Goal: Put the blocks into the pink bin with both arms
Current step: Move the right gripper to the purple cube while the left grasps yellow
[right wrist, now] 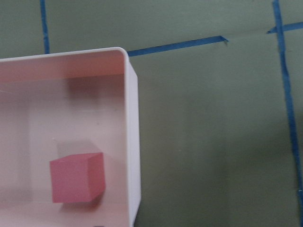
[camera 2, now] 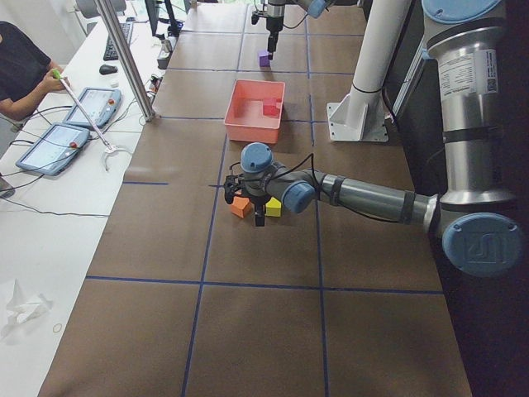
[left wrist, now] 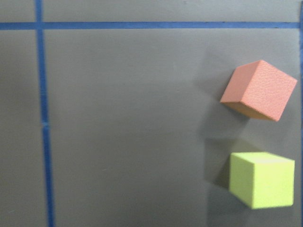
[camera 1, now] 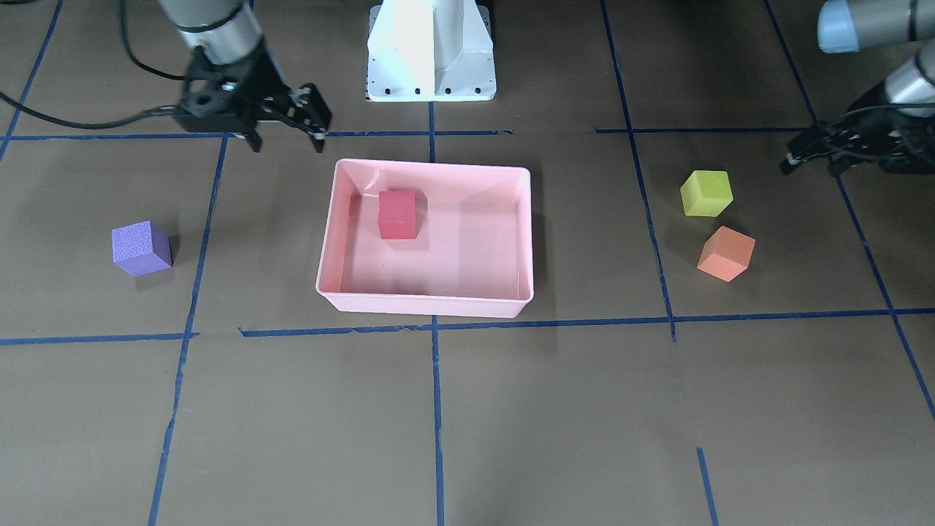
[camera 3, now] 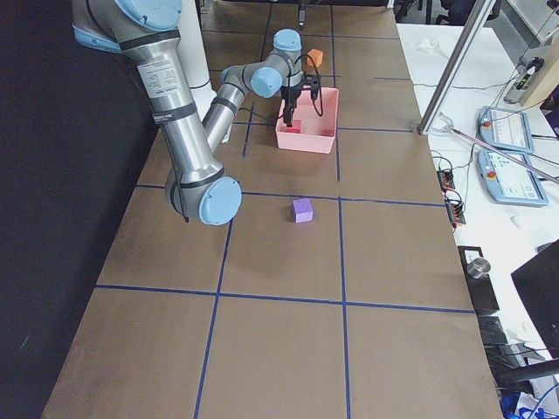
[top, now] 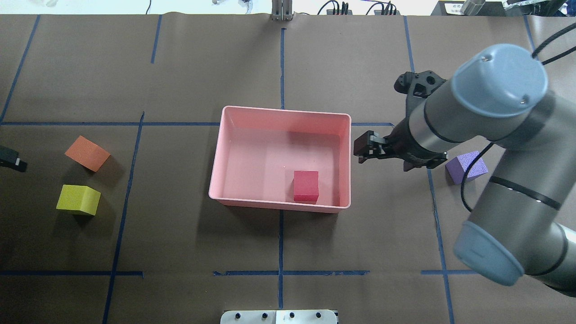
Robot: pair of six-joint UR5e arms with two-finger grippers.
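The pink bin (camera 1: 431, 303) (top: 281, 204) stands mid-table with the red-pink block (camera 1: 397, 215) (top: 306, 185) (right wrist: 75, 177) inside, near its robot-side wall. My right gripper (camera 1: 287, 142) (top: 362, 150) hovers open and empty just outside the bin's right end. The purple block (camera 1: 141, 248) (top: 465, 166) lies on the table farther right, partly behind that arm. On the left side the orange block (camera 1: 725, 253) (top: 87, 153) (left wrist: 259, 90) and yellow-green block (camera 1: 706, 193) (top: 78, 199) (left wrist: 261, 179) sit close together. My left gripper (camera 1: 811, 157) hangs open just outboard of them, holding nothing.
The white pedestal base (camera 1: 431, 51) stands behind the bin on the robot's side. Blue tape lines (camera 1: 437, 409) grid the brown table. A person sits at a side bench with tablets (camera 2: 62, 141) beyond the far table edge.
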